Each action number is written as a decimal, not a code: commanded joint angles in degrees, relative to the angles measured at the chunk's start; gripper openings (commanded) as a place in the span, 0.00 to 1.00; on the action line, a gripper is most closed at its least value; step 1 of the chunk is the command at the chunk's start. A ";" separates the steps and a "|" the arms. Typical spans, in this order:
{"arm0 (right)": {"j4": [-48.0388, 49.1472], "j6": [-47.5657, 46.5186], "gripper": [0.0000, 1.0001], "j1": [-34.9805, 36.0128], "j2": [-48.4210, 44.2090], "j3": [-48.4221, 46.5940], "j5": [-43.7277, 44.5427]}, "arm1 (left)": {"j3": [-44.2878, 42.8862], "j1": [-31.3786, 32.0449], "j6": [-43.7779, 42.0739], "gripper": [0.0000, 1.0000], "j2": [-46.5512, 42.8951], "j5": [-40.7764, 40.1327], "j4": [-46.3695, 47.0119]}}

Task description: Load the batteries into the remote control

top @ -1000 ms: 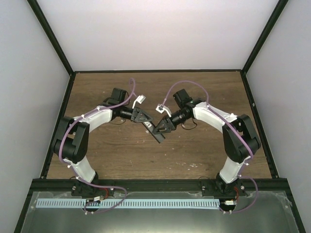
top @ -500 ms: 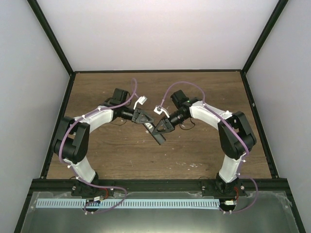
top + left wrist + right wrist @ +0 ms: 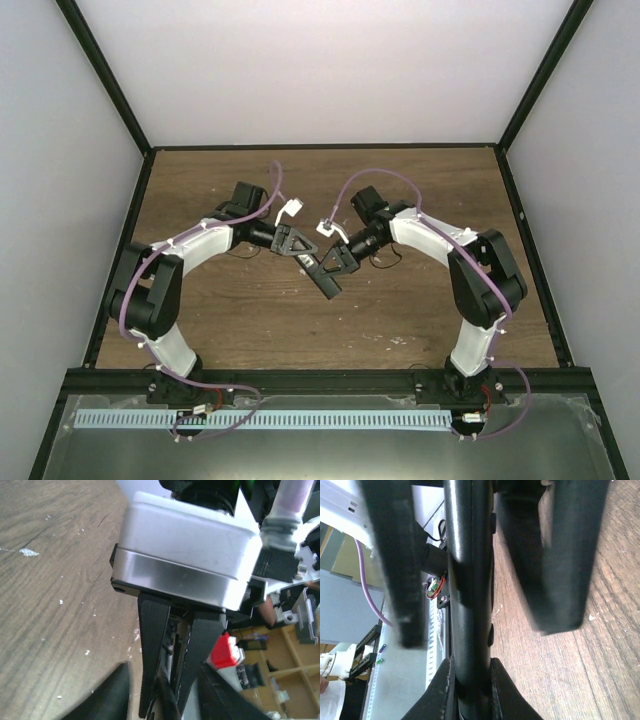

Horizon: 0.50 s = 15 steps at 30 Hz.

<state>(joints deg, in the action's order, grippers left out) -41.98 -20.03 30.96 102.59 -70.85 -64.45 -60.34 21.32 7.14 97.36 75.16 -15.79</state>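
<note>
The two arms meet over the middle of the table (image 3: 420,320), about equally far from its left and right edges. The remote control (image 3: 327,282) sits between them. From above it shows as a slim black bar lying on a slant, with its free end pointing toward the near right corner and its other end hidden under the arms. I cannot tell whether it rests on the wood or hangs just above it.

The left tool (image 3: 297,244) reaches in from the left side of the table and is open around the remote control. In the right wrist view, the right tool's two dark fingers (image 3: 496,692) press against both sides of the bar at the bottom of the frame.

The right tool (image 3: 336,262) comes in from the right and lies just beside the left tool, almost nose to nose with it. Its own camera shows the bar running lengthwise between the left tool's two blurred fingers (image 3: 395,560). A strip of bright background shows between the left-hand finger and the bar, while the other finger looks right up against it. The right tool is gripping the remote control.

The left wrist view is filled by the right tool's white and silver body, with its black fingers pointing down and close together. The gap between them is too dark and cluttered to make out. Bare wood grain with a few pale specks lies to the left of them.
</note>
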 commanded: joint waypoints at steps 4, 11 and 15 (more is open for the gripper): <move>-0.06 -0.91 0.01 0.58 -0.77 -1.82 2.33 | -0.86 -0.15 -1.10 0.73 -1.69 -1.95 -0.45; 1.21 0.49 0.01 0.50 -2.32 -0.09 9.37 | 5.39 -6.98 7.04 0.86 -5.64 -5.16 10.59; 2.00 3.68 0.01 0.50 -3.02 -0.04 20.94 | 10.40 -14.18 13.41 0.89 -10.17 -9.22 17.04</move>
<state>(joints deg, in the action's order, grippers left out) -41.39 -19.20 31.09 102.17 -70.67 -54.57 -53.54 12.40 14.04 91.44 69.71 -7.33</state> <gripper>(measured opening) 0.066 0.886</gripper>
